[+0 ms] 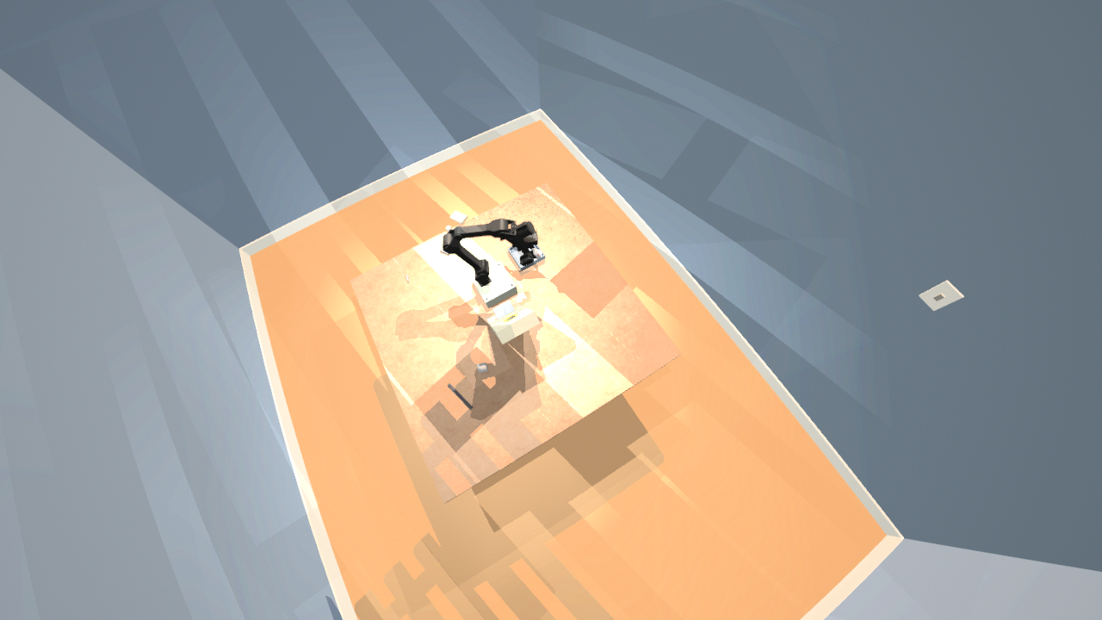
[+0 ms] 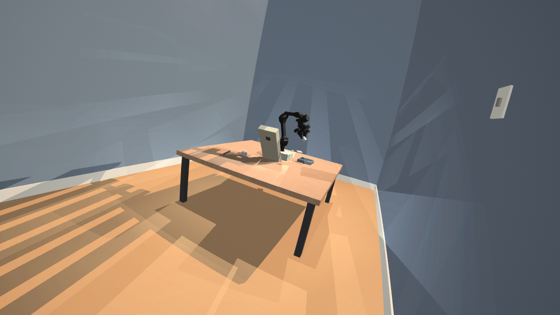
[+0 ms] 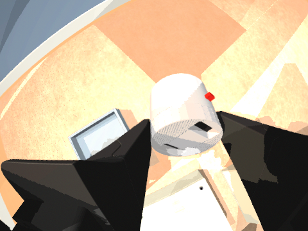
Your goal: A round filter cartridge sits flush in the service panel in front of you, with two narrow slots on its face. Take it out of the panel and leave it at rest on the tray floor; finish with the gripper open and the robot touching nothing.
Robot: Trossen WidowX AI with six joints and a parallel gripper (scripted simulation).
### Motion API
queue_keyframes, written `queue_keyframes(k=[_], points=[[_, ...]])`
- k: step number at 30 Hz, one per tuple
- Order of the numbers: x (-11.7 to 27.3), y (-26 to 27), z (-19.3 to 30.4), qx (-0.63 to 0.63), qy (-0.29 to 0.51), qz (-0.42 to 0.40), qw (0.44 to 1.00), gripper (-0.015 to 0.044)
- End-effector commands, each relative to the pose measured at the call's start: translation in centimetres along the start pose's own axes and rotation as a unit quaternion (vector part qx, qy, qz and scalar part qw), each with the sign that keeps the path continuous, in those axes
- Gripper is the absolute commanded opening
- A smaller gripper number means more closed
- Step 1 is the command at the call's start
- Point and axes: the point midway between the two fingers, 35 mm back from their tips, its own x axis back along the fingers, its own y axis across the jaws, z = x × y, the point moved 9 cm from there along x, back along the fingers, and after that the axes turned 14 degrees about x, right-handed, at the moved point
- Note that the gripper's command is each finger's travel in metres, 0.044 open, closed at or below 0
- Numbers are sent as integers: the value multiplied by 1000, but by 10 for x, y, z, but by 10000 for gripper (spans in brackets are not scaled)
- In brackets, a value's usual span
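The round white filter cartridge [image 3: 179, 102] [image 2: 304, 138] is out of the panel, with dark slots on its near face and a small red tab on its side. My gripper [image 3: 183, 121] is shut on it, one black finger on each side. In the exterior view the gripper holds it high above the table. The tray [image 3: 93, 125] [image 2: 307, 162] [image 1: 531, 267] is grey-blue with low walls. It lies below and to the left of the cartridge in the wrist view, partly hidden by the left finger. The service panel [image 1: 514, 330] [image 2: 270, 145] stands upright on the table.
A white box [image 1: 499, 294] [image 2: 287, 156] [image 3: 179, 208] sits by the arm's base, between the arm and panel. A small grey-white cylinder [image 1: 482, 368] [image 2: 243, 153] and a dark rod [image 1: 461, 396] lie beyond the panel. A small white piece [image 1: 457, 217] is near the table's back edge.
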Motion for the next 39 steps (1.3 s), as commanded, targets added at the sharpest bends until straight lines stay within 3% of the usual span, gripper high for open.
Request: queue_keyframes(k=[1,22,39], points=[[-3,4,-1,12,-5,-6,1000,0],[-71,93,22,163,-28,-94,982,0],[-103,152,67,265,-42,-154,951,0]])
